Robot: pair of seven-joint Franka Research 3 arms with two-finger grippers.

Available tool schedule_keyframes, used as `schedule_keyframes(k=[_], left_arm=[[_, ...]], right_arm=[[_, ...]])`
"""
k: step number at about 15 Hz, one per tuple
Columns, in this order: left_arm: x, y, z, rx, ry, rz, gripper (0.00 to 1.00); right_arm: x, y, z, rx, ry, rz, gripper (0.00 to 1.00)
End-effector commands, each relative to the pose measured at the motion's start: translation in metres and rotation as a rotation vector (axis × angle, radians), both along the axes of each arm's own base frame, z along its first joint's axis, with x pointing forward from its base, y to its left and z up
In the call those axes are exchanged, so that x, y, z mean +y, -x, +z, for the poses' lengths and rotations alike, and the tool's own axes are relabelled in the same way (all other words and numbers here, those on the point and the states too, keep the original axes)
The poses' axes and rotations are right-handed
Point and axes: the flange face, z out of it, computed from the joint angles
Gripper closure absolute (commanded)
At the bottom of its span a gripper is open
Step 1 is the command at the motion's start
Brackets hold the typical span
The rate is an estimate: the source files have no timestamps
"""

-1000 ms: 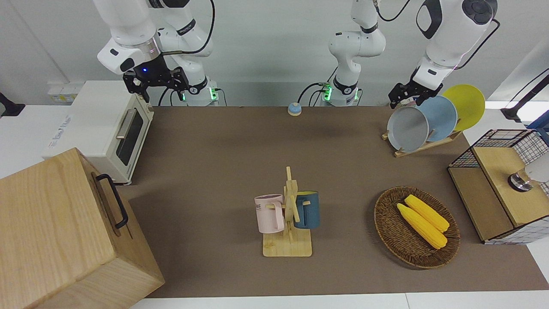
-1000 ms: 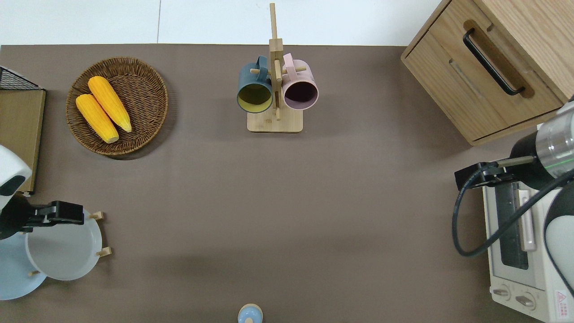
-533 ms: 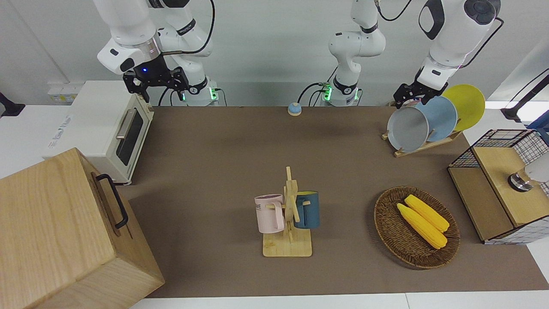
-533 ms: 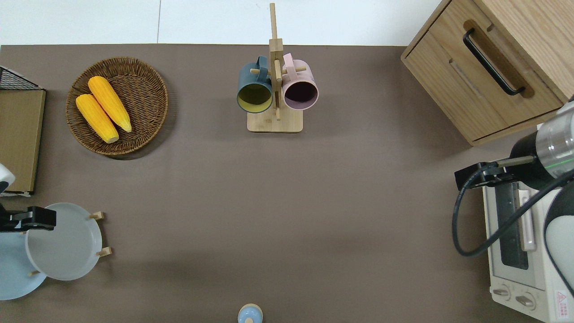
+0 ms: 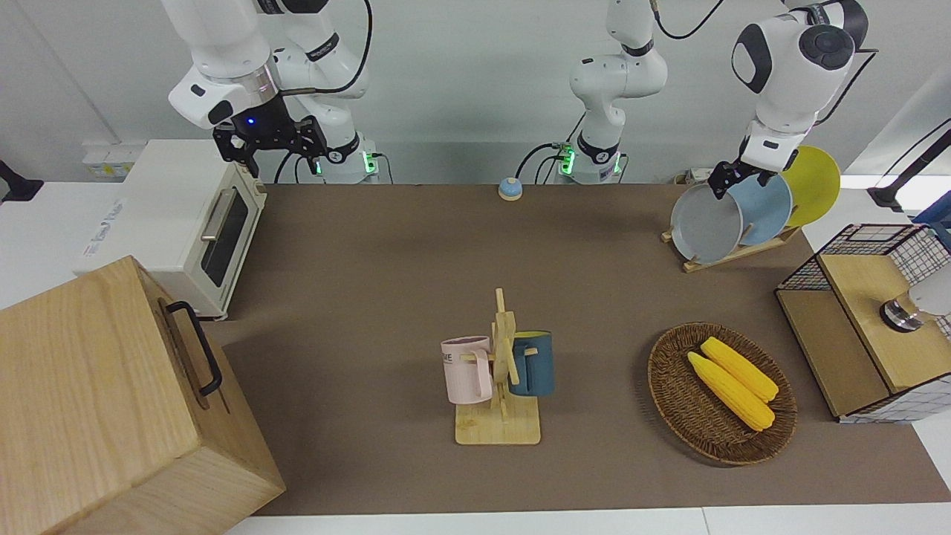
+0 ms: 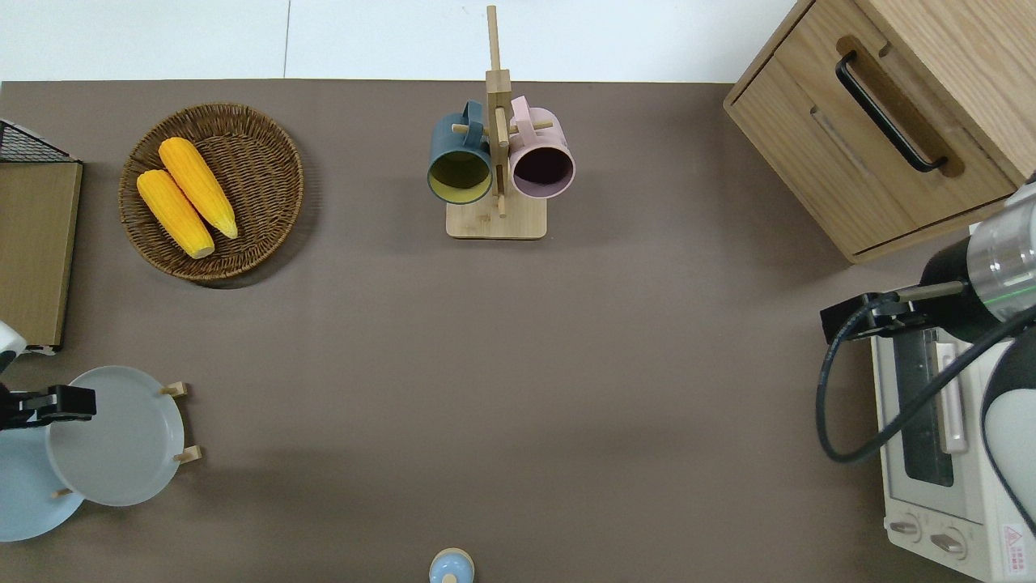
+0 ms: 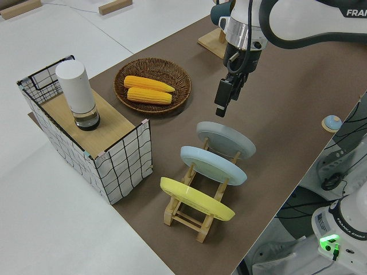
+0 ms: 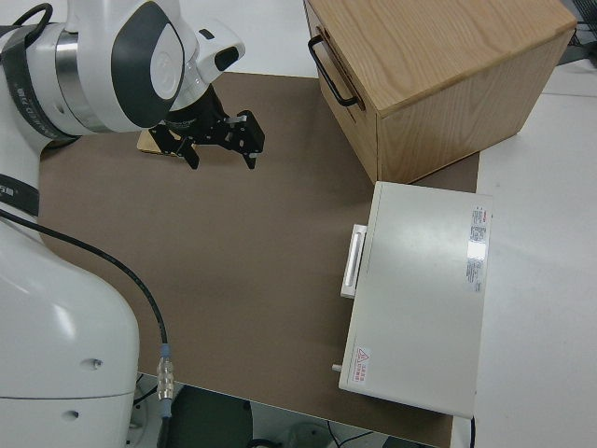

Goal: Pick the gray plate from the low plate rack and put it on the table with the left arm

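Note:
The gray plate (image 5: 704, 224) leans in the slot of the low plate rack (image 5: 732, 254) that lies farthest from the left arm's end of the table (image 5: 371, 297). It also shows in the overhead view (image 6: 121, 441) and the left side view (image 7: 226, 139). My left gripper (image 5: 724, 183) is open and empty, fingers down, over the gray plate's upper rim, where it meets the light blue plate; the overhead view (image 6: 58, 402) shows this. The left side view (image 7: 221, 103) shows it a little above the plate, not touching. My right arm is parked, its gripper (image 5: 271, 145) open.
A light blue plate (image 5: 767, 206) and a yellow plate (image 5: 816, 182) stand in the same rack. A wire-sided box (image 5: 862, 319) and a wicker basket of corn (image 5: 721, 394) lie farther from the robots. A mug stand (image 5: 499, 371), bell (image 5: 510, 189), toaster oven (image 5: 186, 223) and wooden cabinet (image 5: 111, 401) are also there.
My left gripper has moved toward the left arm's end of the table, from over the gray plate's face to its upper rim, and its wrist has turned more upright. The plate has not moved.

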Motion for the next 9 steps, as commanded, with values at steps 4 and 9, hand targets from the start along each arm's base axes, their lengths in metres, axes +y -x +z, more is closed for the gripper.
schedule_keyframes(k=[4,9], left_arm=[[0.008,0.023,-0.029,-0.039,-0.049,-0.037,0.01],[0.015,0.031,-0.054,-0.023,-0.034,-0.025,0.01]], right_arm=[[-0.003,0.002,0.003,0.002,0.008,-0.016,0.017],[-0.002,0.002,0.004,0.002,0.007,-0.015,0.017]])
